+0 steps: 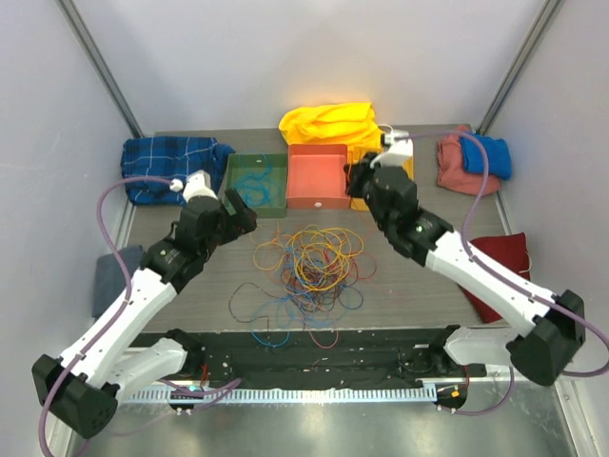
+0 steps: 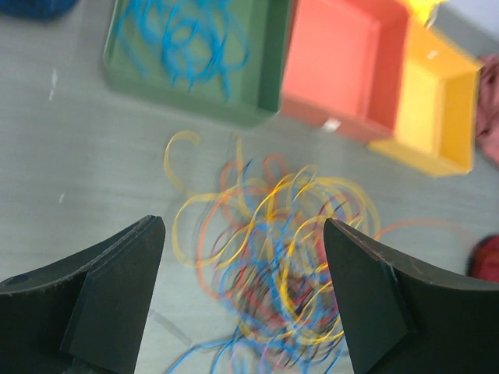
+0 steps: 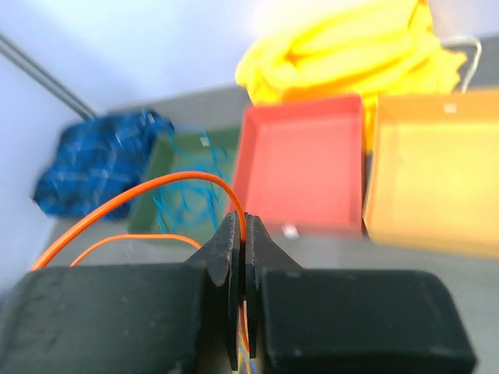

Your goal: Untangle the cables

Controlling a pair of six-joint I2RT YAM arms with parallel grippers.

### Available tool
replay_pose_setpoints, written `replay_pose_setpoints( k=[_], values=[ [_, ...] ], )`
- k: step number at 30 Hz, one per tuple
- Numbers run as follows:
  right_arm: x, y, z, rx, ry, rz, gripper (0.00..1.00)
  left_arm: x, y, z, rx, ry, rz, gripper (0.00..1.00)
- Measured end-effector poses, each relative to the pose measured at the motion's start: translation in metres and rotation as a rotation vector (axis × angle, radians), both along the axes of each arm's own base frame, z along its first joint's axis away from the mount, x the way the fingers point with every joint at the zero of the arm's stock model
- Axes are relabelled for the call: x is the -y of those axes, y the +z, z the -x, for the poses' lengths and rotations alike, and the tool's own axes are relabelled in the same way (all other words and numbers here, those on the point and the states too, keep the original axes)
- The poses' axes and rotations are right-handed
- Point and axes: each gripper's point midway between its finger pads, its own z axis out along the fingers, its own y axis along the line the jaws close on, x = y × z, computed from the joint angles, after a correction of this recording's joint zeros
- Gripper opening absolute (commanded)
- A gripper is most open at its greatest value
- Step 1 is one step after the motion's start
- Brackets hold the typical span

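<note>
left tool (image 2: 243,234) spread wide, empty, above tangled cables (image 2: 273,257), right tool (image 3: 243,234) pinched on orange cable (image 3: 148,189) (looping leftward)

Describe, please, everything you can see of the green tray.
The green tray is a shallow, open, rectangular box with low walls, matte dark green, perhaps stiff card or plastic. It lies flat at the far side of the table, its right wall against the red tray, a blue checked cloth at its left. Loose blue cables lie coiled inside.

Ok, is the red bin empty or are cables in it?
Empty: the red bin shows a bare floor in both wrist views; the green bin beside it holds blue cables.
</note>
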Motion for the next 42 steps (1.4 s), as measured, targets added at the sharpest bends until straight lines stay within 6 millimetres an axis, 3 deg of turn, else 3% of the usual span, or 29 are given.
replay_pose_setpoints(
  k=[3,10,13,18,21,23,26,31,35,38,42],
  values=[
    [-0.006,0.031,-0.030,0.048,-0.017,-0.024,0.01,-0.010,-0.032,0.026,-0.060,0.001,0.007,0.88],
    [-0.017,0.081,-0.075,0.123,-0.019,-0.023,0.01,-0.019,-0.044,0.054,-0.052,0.000,0.068,0.87],
    [-0.023,0.120,-0.078,0.193,0.005,-0.037,0.01,-0.018,-0.058,0.061,-0.082,-0.004,0.083,0.86],
    [-0.028,0.205,-0.079,0.360,0.031,-0.080,0.01,-0.014,-0.082,0.068,-0.151,-0.018,0.094,0.86],
    [-0.029,0.227,-0.085,0.417,0.027,-0.083,0.01,-0.010,-0.085,0.069,-0.168,-0.025,0.109,0.85],
    [-0.031,0.223,-0.095,0.416,0.026,-0.075,0.01,-0.008,-0.086,0.069,-0.174,-0.030,0.112,0.84],
    [-0.037,0.191,-0.120,0.368,0.026,-0.041,0.01,-0.008,-0.088,0.069,-0.176,-0.030,0.115,0.83],
    [-0.052,0.102,-0.160,0.225,0.039,0.036,0.01,-0.008,-0.099,0.070,-0.197,-0.030,0.105,0.83],
    [-0.065,0.055,-0.176,0.149,0.057,0.068,0.01,-0.007,-0.102,0.070,-0.211,-0.033,0.101,0.82],
    [-0.067,0.038,-0.184,0.126,0.059,0.078,0.01,-0.007,-0.103,0.069,-0.211,-0.032,0.100,0.82],
    [-0.065,0.035,-0.191,0.134,0.053,0.069,0.01,-0.007,-0.104,0.069,-0.214,-0.031,0.098,0.82]
  ],
)
